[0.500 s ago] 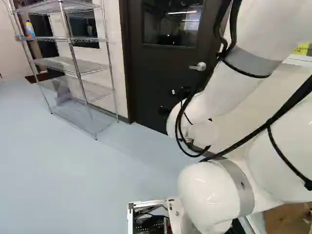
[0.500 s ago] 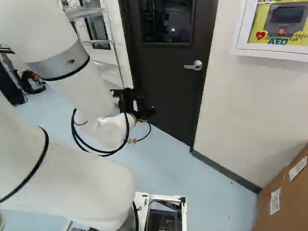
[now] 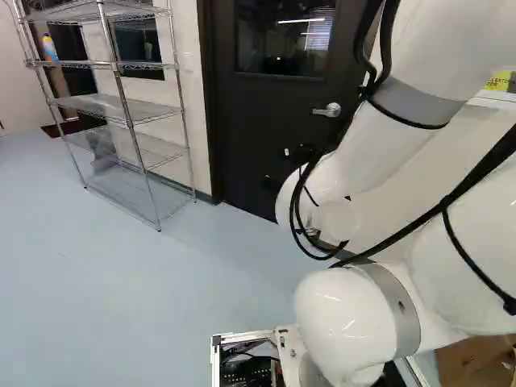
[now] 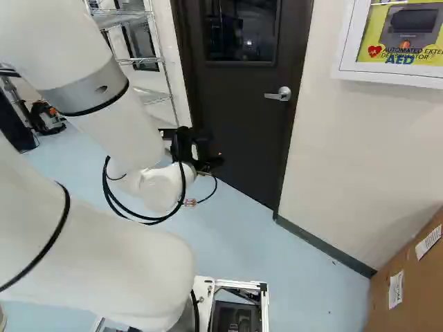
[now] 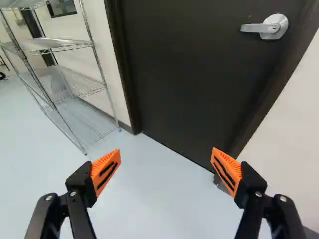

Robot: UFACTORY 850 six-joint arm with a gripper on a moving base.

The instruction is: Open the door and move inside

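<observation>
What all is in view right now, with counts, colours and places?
Door: one, near-black, ahead, shut
Window: one, dark, in the door's upper part
Handle: one lever, silver, on the door
Wire rack: one, silver, left base view's left
Bottle: one, blue, on the rack
Wall cabinet: one, white-framed, right of the door
Box: one, brown, right base view's lower right
Wall: off-white, beside the door
Floor: pale blue-grey
Arm: one, white
Gripper: one, black, orange pads, open

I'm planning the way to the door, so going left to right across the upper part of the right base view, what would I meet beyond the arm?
Wire shelf → dark door, with its lever handle near its right edge → white wall cabinet.
</observation>
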